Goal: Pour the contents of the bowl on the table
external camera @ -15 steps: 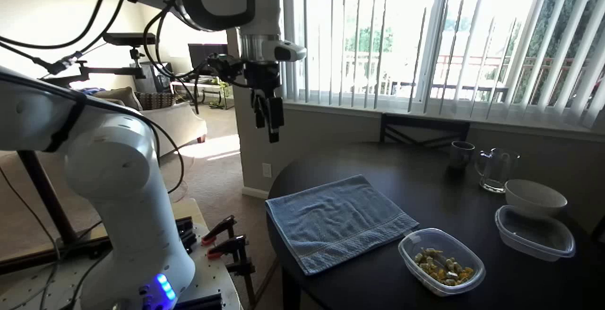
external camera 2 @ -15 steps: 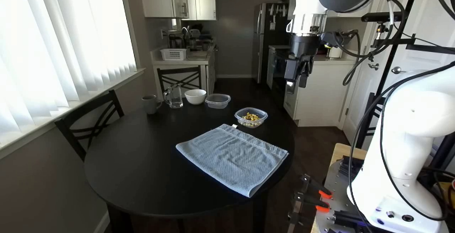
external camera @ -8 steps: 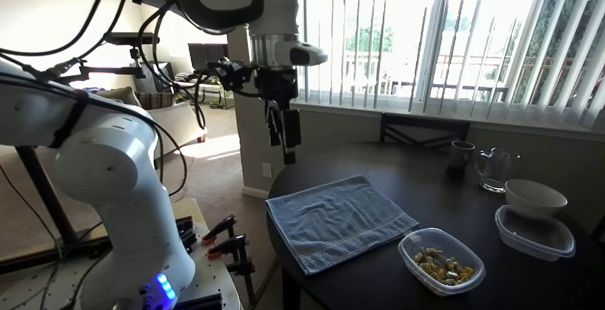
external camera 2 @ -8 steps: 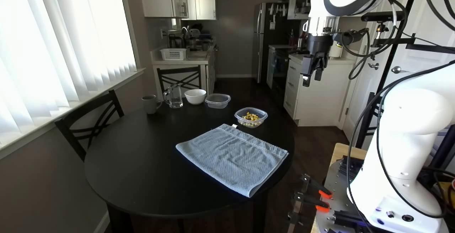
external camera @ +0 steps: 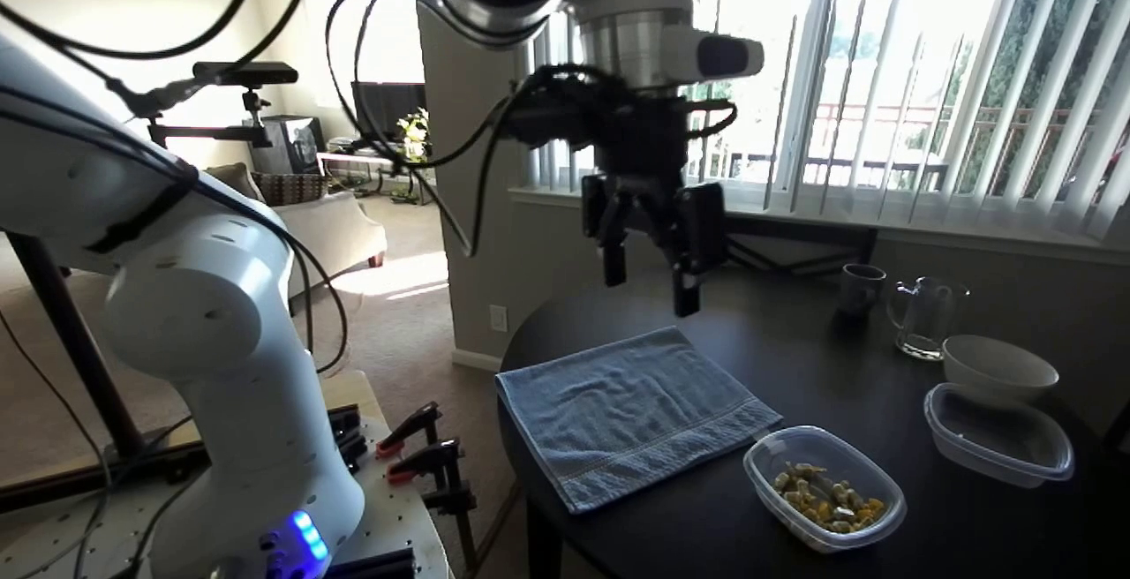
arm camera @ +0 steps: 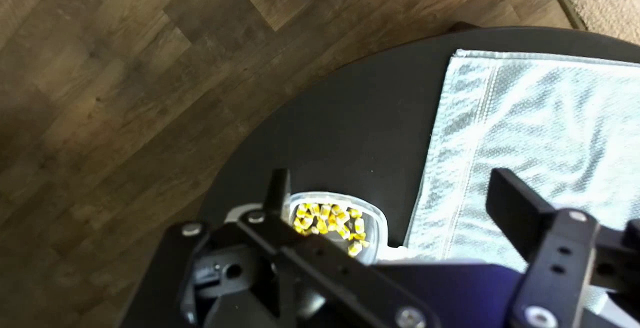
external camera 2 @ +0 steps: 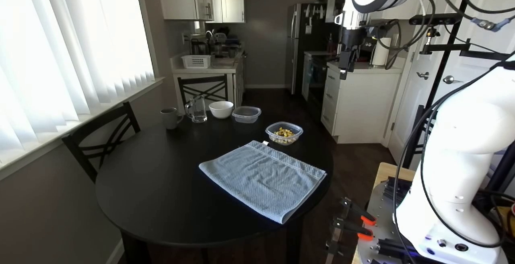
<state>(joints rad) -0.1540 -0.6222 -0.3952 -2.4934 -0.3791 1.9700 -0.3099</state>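
Loaded bowl (external camera: 852, 462) rests on dark table (external camera 2: 161, 191), gripper (external camera: 651, 288) in mid-air

The black gripper hangs above table height, its fingers (external camera: 687, 297) spread wide with nothing held. The translucent plastic bowl sits upright on the table, just beside a blue-grey towel (external camera 2: 261, 179), its contents (external camera: 830, 500), a heap of tan and golden-brown bits, lying inside. In the wrist view, a finger partly hides the bowl. A small white tag (external camera 2: 265, 143) juts from the towel's edge in an exterior view, any lettering too small to read. Also on the table stand a clear container (external camera 2: 246, 115), a white bowl (external camera 2: 221, 111), a glass mug (external camera 2: 198, 112) and a grey mug (external camera 2: 170, 119).
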